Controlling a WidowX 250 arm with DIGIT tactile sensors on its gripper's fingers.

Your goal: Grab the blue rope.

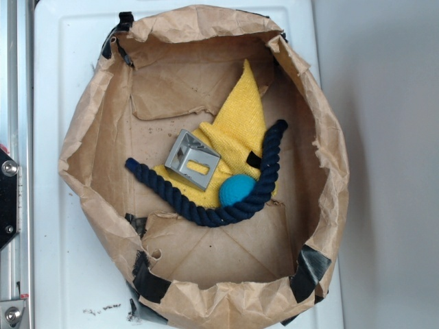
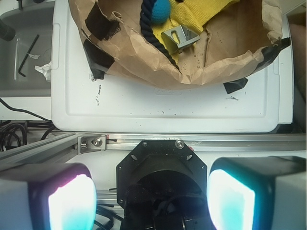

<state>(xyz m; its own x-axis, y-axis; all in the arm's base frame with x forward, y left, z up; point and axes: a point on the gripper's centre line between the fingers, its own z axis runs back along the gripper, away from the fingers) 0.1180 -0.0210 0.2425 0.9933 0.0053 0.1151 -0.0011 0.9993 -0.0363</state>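
The blue rope [image 1: 226,205], thick navy twisted strands, curves in a U across the floor of a brown paper bag [image 1: 96,178], from the left side round under a teal ball [image 1: 238,189] and up to the right. It lies partly over a yellow cloth [image 1: 241,127]. In the wrist view a short stretch of the rope [image 2: 152,36] shows at the top, inside the bag. My gripper [image 2: 151,199] is out of the exterior view; in the wrist view it is open, its two glowing pads [image 2: 72,203] wide apart, nothing between them, well away from the bag over the robot base.
A grey metal bracket [image 1: 193,159] lies on the cloth beside the ball. The bag, with crumpled raised walls and black tape, stands on a white board [image 2: 163,110]. An aluminium rail [image 2: 192,142] runs along the board's edge. An Allen key [image 2: 27,55] and crumpled paper lie off to the left.
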